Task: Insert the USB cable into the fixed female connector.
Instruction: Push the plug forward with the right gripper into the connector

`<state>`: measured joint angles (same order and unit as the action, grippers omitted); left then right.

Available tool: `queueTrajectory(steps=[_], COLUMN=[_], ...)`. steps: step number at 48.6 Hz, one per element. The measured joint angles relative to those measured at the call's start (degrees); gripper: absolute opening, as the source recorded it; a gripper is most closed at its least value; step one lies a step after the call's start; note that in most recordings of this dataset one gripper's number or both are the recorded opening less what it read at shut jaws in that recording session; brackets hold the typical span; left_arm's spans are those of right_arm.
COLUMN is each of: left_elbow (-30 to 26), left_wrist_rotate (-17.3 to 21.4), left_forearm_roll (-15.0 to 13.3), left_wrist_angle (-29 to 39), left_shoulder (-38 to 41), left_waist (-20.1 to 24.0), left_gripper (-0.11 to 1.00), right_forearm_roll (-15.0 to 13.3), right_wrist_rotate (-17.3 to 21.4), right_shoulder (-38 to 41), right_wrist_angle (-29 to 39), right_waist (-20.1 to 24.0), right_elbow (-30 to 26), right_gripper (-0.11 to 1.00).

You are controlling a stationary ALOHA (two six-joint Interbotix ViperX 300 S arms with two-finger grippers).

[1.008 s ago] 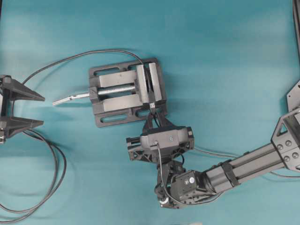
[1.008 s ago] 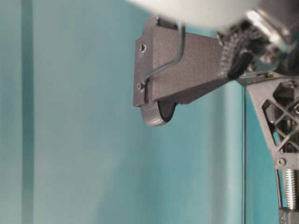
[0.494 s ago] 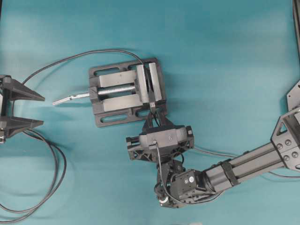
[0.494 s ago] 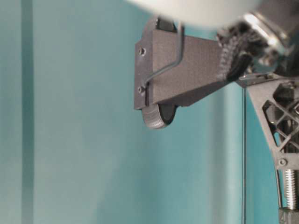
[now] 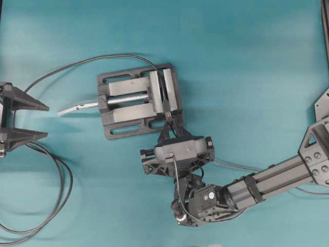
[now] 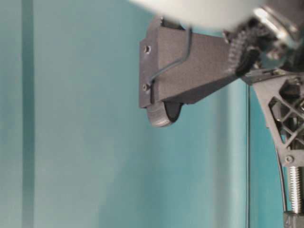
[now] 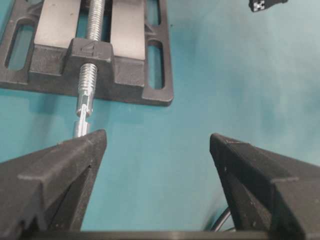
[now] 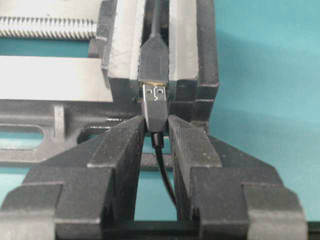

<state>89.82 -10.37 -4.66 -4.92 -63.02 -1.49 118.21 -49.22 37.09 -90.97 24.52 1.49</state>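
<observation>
USB cable's small black rectangular plug (image 8: 155,106) is sitting pinched in the right gripper (image 8: 156,131), its silver tip at the mouth of the dark female connector (image 8: 154,63) clamped in the grey metal vise (image 8: 190,60) upper centre, calling for a straight push in.

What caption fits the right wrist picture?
Right hand pinches the USB cable, its plug meeting the fixed female connector in the vise.
</observation>
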Motion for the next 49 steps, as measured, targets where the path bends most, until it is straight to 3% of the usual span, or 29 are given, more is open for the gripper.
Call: queueTrajectory(steps=[49], left_elbow=[0.00], left_wrist_rotate=[0.00], left_forearm_roll=[0.00], left_wrist_angle=[0.00], left_shoulder=[0.00], left_waist=[0.00], left_gripper=[0.97], right_forearm_roll=[-0.79], right_wrist_rotate=[0.00], right_shoulder=[-0.09], right_wrist_angle=[0.44], right_waist=[-1.93], right_elbow=[0.00], right_gripper=[0.20])
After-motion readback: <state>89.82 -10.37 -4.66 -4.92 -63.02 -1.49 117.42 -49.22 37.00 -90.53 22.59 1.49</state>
